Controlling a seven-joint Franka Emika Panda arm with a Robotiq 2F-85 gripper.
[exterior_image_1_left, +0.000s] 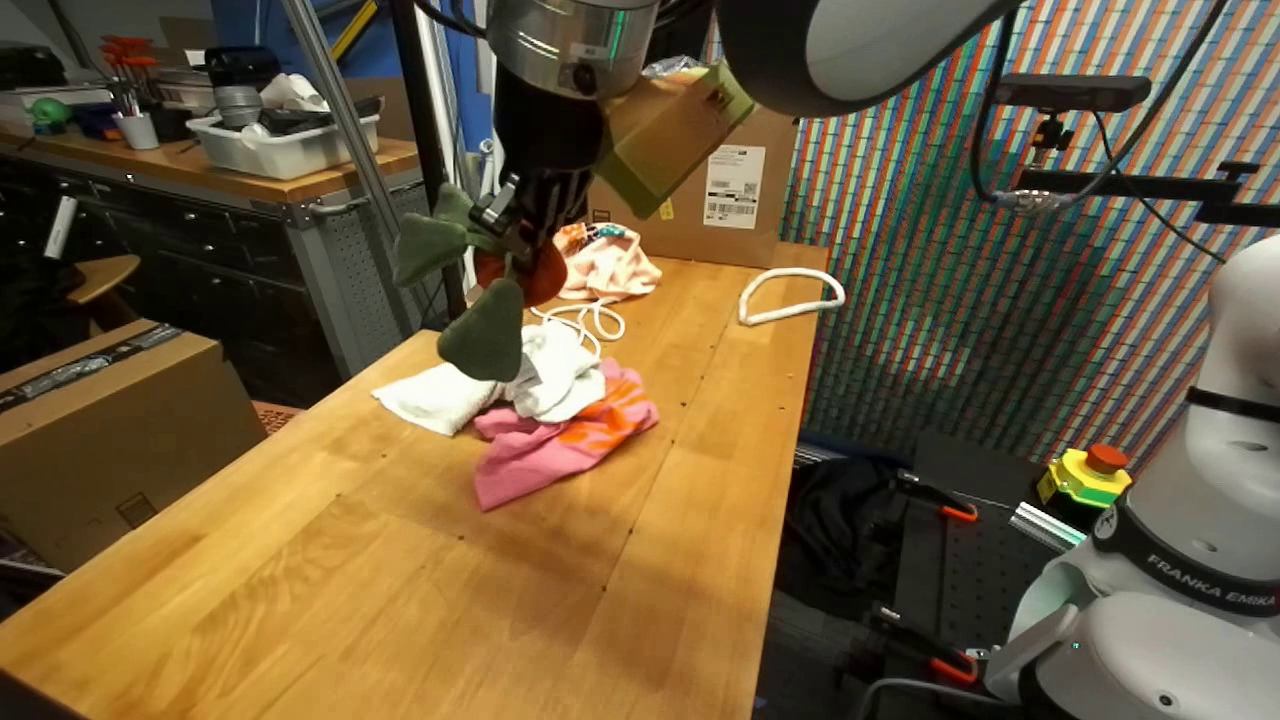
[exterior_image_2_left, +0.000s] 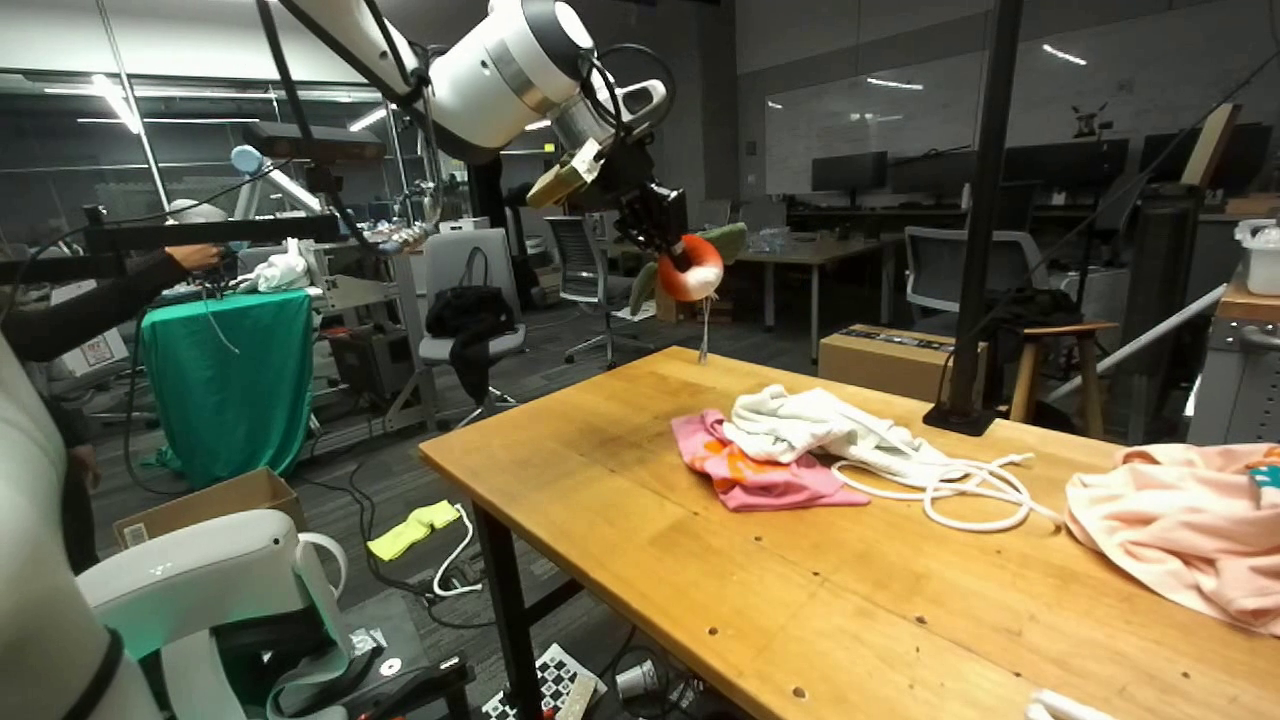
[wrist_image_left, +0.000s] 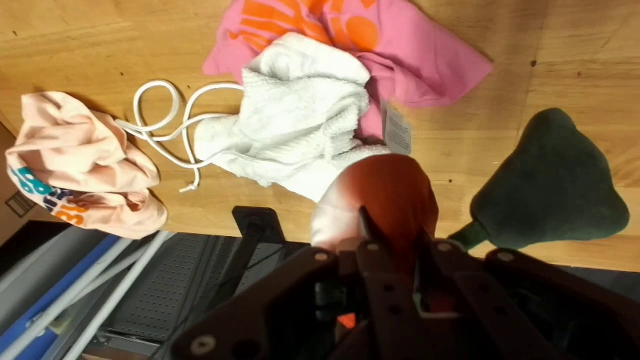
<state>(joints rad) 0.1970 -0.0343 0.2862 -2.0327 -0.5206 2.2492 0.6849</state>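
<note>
My gripper (wrist_image_left: 396, 222) is shut on a soft plush radish (wrist_image_left: 395, 182) with a round red and white body and dark green leaves (wrist_image_left: 552, 185). The fingers pinch the red body; part of it is hidden by the fingers. In both exterior views the gripper (exterior_image_1_left: 528, 235) (exterior_image_2_left: 672, 250) holds the radish (exterior_image_1_left: 545, 278) (exterior_image_2_left: 695, 280) in the air above the table's edge. Thin pale strands hang below it (exterior_image_2_left: 705, 330). On the table lie a crumpled white cloth (exterior_image_1_left: 560, 375) with white cord and, partly under it, a pink cloth (exterior_image_1_left: 540, 470) with an orange print.
The wooden table (exterior_image_1_left: 450, 600) also bears a peach cloth bag (exterior_image_1_left: 612, 268), a white loop (exterior_image_1_left: 790, 318) and a cardboard box (exterior_image_1_left: 690, 190) at its end. A black post (exterior_image_2_left: 980, 200) stands at one table edge. Another cardboard box (exterior_image_1_left: 120, 430) is on the floor beside it.
</note>
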